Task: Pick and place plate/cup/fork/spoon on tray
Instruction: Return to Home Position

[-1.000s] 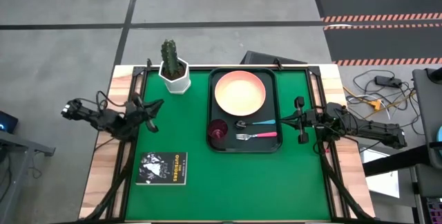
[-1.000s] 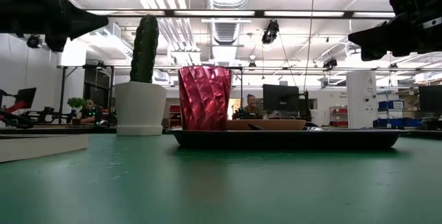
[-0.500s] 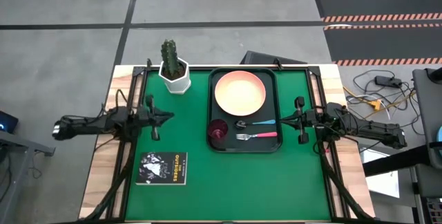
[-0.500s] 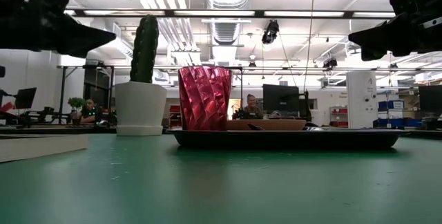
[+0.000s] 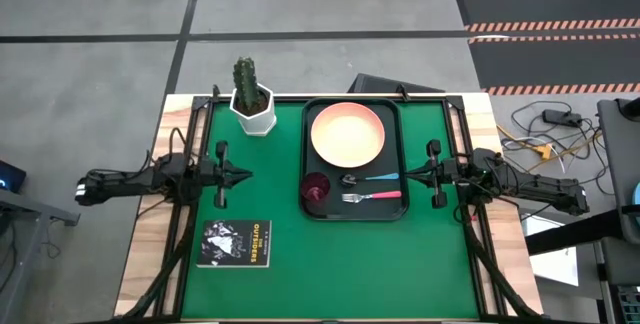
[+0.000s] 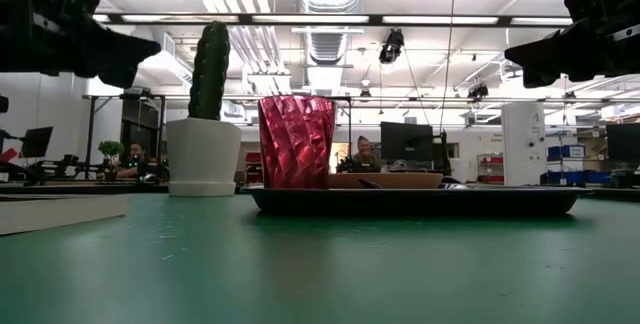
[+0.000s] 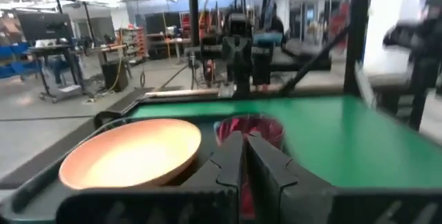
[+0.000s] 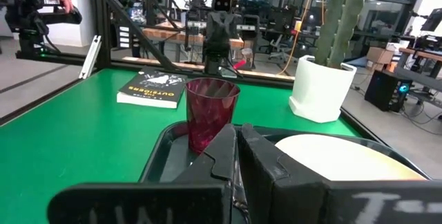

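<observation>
Left tool (image 5: 243,174): fingers pressed together, holding nothing, raised over the tabletop's (image 5: 340,264) left side.
Book (image 5: 237,243): flat near the front-left corner.
Cactus pot (image 5: 252,109): back-left corner.
Tray (image 5: 312,207): right of centre, toward the back edge.
Cup (image 5: 316,186): tray's front-left corner.
Plate (image 5: 348,133): tray's back half.
Spoon (image 5: 370,178): ahead of the plate.
Fork (image 5: 373,196): just in front of the spoon.
Right tool (image 5: 409,173): closed, empty, over the tray's right rim.

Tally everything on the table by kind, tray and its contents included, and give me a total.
Tray: 1
Plate: 1
Cup: 1
Fork: 1
Spoon: 1
Cactus pot: 1
Book: 1
Total: 7
</observation>
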You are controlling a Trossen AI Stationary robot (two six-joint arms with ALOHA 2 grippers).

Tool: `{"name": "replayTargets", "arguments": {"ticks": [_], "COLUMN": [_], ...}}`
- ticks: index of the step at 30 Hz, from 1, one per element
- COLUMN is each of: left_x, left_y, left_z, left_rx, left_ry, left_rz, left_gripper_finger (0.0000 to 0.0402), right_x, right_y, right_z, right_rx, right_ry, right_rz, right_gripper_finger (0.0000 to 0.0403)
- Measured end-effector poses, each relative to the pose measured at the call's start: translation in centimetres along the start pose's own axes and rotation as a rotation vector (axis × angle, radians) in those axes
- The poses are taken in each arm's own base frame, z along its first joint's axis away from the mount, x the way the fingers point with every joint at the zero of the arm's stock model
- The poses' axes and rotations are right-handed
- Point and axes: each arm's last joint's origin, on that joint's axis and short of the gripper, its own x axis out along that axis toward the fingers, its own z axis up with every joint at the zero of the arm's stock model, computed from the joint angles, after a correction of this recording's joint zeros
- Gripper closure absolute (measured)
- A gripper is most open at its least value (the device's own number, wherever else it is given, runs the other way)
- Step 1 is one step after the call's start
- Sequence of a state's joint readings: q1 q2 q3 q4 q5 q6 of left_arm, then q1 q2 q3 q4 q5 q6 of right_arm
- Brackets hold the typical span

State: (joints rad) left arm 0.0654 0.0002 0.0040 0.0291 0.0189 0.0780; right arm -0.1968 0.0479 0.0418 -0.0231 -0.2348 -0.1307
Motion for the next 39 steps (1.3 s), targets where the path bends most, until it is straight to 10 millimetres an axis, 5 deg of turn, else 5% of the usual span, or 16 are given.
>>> {"name": "replayTargets", "arguments": {"ticks": [15, 39], "left_x": [0.01, 0.57], "left_y": [0.07, 0.03], "left_z": [0.89, 0.16], "left_rx": [-0.043, -0.045], "left_ry": [-0.091, -0.002], "left_rz": [0.006, 0.003], "left_gripper_finger": [0.0402, 0.0402], "right_x": [0.0, -0.01], "right_y": [0.0, 0.0], "right_z": [0.01, 0.03], "right_rx": [0.0, 0.0], "right_ry": [0.0, 0.001], "right_rz": [-0.001, -0.001], "right_gripper_finger": [0.0394, 0.0394]}}
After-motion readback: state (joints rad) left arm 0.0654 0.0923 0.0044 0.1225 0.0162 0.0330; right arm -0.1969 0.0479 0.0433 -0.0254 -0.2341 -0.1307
